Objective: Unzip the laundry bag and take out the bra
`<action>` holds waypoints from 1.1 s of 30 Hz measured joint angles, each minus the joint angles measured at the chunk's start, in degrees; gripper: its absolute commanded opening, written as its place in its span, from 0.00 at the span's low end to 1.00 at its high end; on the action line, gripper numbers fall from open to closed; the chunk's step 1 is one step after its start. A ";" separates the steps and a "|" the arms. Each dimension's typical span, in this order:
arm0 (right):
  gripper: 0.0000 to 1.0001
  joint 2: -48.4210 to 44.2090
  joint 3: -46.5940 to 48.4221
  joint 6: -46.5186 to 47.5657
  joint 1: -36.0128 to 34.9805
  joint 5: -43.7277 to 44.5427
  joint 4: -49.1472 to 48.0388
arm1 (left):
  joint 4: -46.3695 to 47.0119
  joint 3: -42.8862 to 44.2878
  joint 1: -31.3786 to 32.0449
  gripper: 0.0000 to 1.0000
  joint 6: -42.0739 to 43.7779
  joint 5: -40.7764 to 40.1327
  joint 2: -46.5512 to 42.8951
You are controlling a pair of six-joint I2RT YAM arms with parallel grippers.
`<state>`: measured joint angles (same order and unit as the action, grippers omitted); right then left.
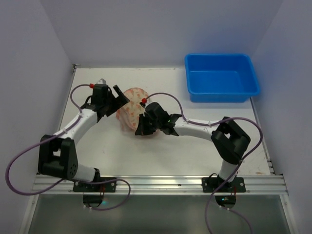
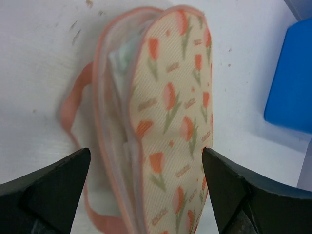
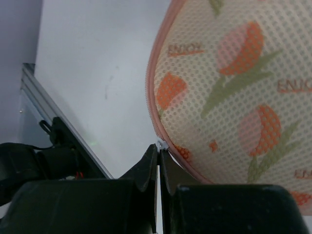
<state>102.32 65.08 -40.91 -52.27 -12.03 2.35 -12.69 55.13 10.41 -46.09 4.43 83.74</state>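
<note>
The laundry bag [image 1: 132,113] is a cream pouch with orange tulip print and pink trim, mid table between both arms. In the left wrist view the laundry bag [image 2: 170,122] stands on edge, its seam parted, with something pale inside [image 2: 119,53] that may be the bra. My left gripper [image 2: 146,161] is open, its fingers on either side of the bag's near end. My right gripper [image 3: 159,146] is shut on the small white zipper pull [image 3: 161,143] at the bag's pink edge [image 3: 152,97].
A blue plastic tub [image 1: 221,77] stands at the back right and also shows in the left wrist view [image 2: 290,83]. The bag's pink strap [image 2: 73,105] lies on the table to its left. A metal rail [image 1: 156,183] runs along the near table edge.
</note>
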 measured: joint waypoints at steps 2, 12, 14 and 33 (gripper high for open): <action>0.00 1.44 3.21 -0.04 -1.09 0.07 -0.96 | -0.39 -5.09 -0.63 1.00 -0.37 0.42 -5.29; 0.00 5.62 9.09 1.31 -3.63 0.72 -2.36 | 0.31 -22.23 1.90 0.81 -5.31 7.10 -17.86; 0.00 6.08 9.09 1.51 -3.85 0.76 -1.51 | 1.07 -22.45 3.21 0.66 -6.32 6.88 -17.86; 0.00 -12.07 -16.20 2.82 11.28 -1.05 0.66 | 0.52 -20.02 3.15 0.00 -5.22 13.07 -17.81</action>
<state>90.26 48.88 -38.09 -40.99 -13.08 3.01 -12.16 35.11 13.56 -51.31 17.50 65.93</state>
